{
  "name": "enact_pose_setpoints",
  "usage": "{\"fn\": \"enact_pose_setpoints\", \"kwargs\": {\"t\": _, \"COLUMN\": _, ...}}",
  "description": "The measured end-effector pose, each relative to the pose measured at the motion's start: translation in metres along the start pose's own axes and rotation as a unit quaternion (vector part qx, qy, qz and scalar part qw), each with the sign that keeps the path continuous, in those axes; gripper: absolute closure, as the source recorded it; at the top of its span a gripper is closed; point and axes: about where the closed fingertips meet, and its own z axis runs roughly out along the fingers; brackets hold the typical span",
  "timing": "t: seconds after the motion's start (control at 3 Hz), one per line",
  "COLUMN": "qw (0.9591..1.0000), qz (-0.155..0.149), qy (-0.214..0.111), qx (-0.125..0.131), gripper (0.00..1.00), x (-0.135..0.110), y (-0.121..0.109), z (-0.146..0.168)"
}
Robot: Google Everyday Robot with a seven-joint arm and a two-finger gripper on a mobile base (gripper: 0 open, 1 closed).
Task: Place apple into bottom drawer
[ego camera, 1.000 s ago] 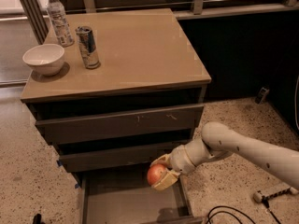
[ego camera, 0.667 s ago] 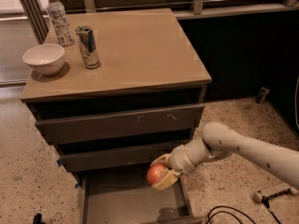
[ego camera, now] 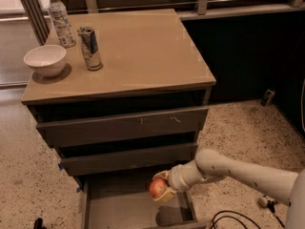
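Note:
The apple (ego camera: 157, 187) is small, red-orange with a yellowish patch, and sits between the fingers of my gripper (ego camera: 161, 187). The gripper is shut on it and holds it just above the right part of the open bottom drawer (ego camera: 124, 206), below the middle drawer's front. The white arm reaches in from the right. The bottom drawer is pulled out, showing a flat grey floor and thin side walls; the apple's shadow falls on the floor near the drawer's front right.
The cabinet top (ego camera: 143, 46) carries a white bowl (ego camera: 45, 59), a drink can (ego camera: 89, 48) and a water bottle (ego camera: 60, 19). The top drawer (ego camera: 124, 126) and middle drawer (ego camera: 128, 159) stand slightly pulled out. Cables (ego camera: 238, 218) lie on the speckled floor at right.

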Motion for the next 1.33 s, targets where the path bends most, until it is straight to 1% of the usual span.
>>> {"fn": "enact_pose_setpoints", "kwargs": {"t": 0.33, "qw": 1.0, "qz": 0.0, "qy": 0.0, "qx": 0.0, "gripper": 1.0, "x": 0.0, "y": 0.0, "z": 0.0}}
{"fn": "enact_pose_setpoints", "kwargs": {"t": 0.67, "qw": 0.9998, "qz": -0.018, "qy": 0.001, "qx": 0.012, "gripper": 1.0, "x": 0.012, "y": -0.003, "z": 0.008}}
{"fn": "enact_pose_setpoints", "kwargs": {"t": 1.0, "qw": 0.9989, "qz": -0.046, "qy": -0.001, "qx": 0.009, "gripper": 1.0, "x": 0.036, "y": -0.015, "z": 0.039}}
{"fn": "enact_pose_setpoints", "kwargs": {"t": 1.33, "qw": 0.9981, "qz": -0.061, "qy": -0.005, "qx": -0.012, "gripper": 1.0, "x": 0.059, "y": -0.031, "z": 0.084}}
